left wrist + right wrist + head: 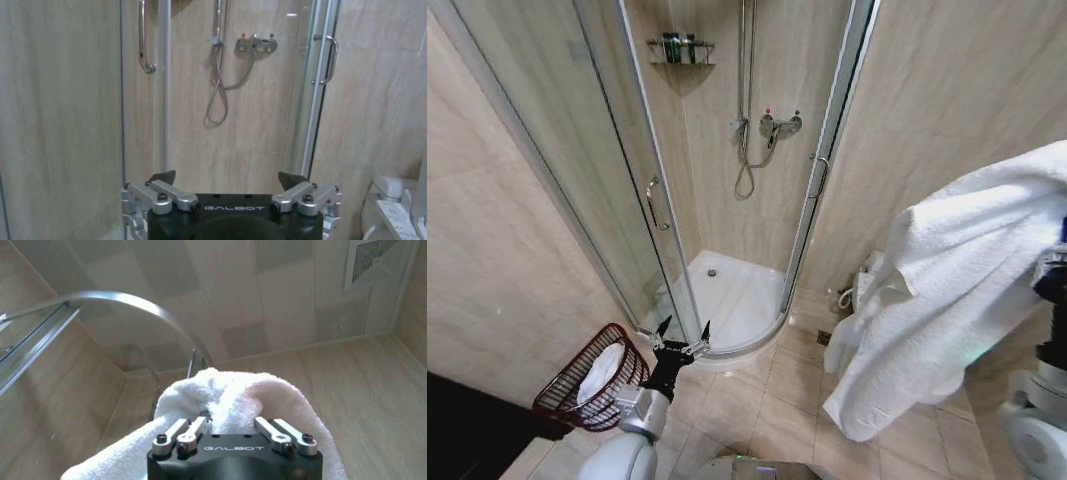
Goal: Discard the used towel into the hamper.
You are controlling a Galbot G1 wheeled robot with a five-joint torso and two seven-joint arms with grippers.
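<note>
A thick white towel [947, 290] hangs in folds, pinched by the right hand [230, 422]; left hand [683, 335] spread.

Black wrist housings lettered GALBOT, silver screwed linkages, black-tipped jaws.

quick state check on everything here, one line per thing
towel: held up, draped from the right gripper
hamper: upright on the floor, white cloth inside
shower door: slid open
left gripper: open, holding nothing, beside the hamper
</note>
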